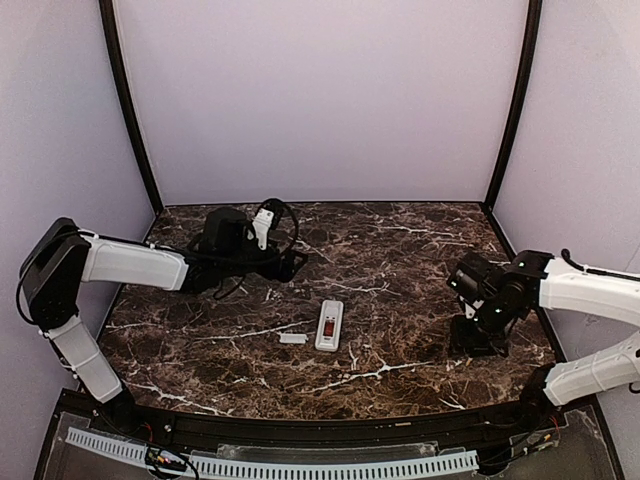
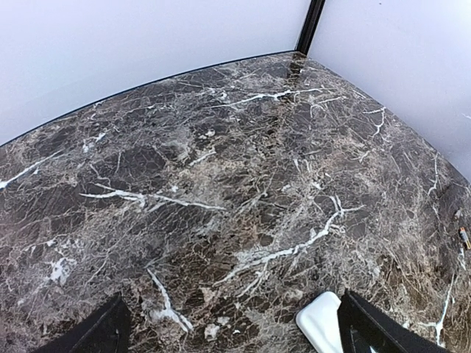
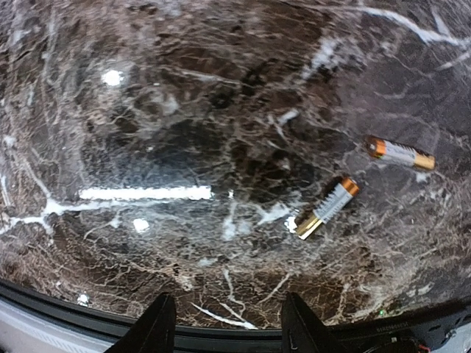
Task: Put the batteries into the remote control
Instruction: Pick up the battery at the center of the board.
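Note:
The white remote control (image 1: 329, 324) lies near the table's middle, with a reddish-dark recess at its middle. The small flat white cover (image 1: 292, 338) lies just left of it. Two batteries (image 3: 324, 207) (image 3: 401, 153) lie loose on the marble in the right wrist view, ahead and right of my right gripper (image 3: 227, 298), which is open and empty. In the top view the right gripper (image 1: 472, 335) points down at the right side and the batteries are hidden. My left gripper (image 1: 295, 265) (image 2: 232, 301) is open and empty, up and left of the remote. A white rounded corner (image 2: 320, 323) lies beside its right finger; I cannot tell which white piece it is.
The dark marble table (image 1: 400, 250) is closed in by pale walls with black corner posts (image 1: 510, 100). A black rail (image 3: 221, 334) runs along the near edge, close under my right fingers. A tiny battery-like thing (image 2: 464, 237) shows at the left wrist view's right edge.

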`<action>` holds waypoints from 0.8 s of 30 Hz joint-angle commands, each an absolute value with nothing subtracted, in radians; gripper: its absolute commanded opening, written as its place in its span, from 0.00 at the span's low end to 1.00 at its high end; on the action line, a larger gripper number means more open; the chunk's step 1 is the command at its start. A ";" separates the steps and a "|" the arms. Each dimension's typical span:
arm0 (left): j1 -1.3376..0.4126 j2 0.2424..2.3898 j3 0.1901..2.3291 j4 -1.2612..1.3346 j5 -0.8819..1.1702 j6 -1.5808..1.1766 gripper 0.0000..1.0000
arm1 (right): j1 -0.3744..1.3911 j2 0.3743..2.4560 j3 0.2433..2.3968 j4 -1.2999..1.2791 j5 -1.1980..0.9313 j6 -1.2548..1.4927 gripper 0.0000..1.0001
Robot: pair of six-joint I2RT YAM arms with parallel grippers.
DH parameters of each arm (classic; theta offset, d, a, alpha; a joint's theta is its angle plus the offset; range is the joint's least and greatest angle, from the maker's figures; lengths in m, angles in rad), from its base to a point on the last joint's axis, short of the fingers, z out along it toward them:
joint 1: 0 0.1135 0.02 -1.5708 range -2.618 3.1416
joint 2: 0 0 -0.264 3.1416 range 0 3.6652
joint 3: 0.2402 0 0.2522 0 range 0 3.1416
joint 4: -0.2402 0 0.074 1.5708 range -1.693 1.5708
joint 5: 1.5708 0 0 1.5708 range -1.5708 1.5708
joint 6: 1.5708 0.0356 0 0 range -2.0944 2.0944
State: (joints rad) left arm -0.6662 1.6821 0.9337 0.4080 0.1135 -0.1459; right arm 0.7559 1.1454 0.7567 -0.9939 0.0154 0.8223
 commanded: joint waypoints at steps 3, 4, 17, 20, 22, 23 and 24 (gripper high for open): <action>-0.700 1.617 0.893 0.446 0.034 -0.138 0.99 | 0.774 1.123 0.735 -1.110 0.121 0.998 0.44; -0.704 1.616 0.892 0.446 0.032 -0.133 0.99 | 0.773 1.123 0.736 -1.116 0.129 1.008 0.43; -0.734 1.556 0.852 0.494 0.012 -0.116 0.99 | 0.766 1.266 0.770 -1.149 0.237 1.064 0.38; -0.738 1.548 0.849 0.506 0.012 -0.110 0.99 | 0.740 1.286 0.742 -1.074 0.206 1.038 0.37; -0.741 1.544 0.846 0.514 0.012 -0.107 0.99 | 0.723 1.278 0.708 -1.010 0.176 1.037 0.36; -0.743 1.542 0.844 0.516 0.012 -0.104 0.99 | 0.711 1.268 0.692 -0.977 0.164 1.044 0.35; -0.743 1.537 0.842 0.517 0.012 -0.102 0.99 | 0.703 1.258 0.678 -0.958 0.153 1.049 0.35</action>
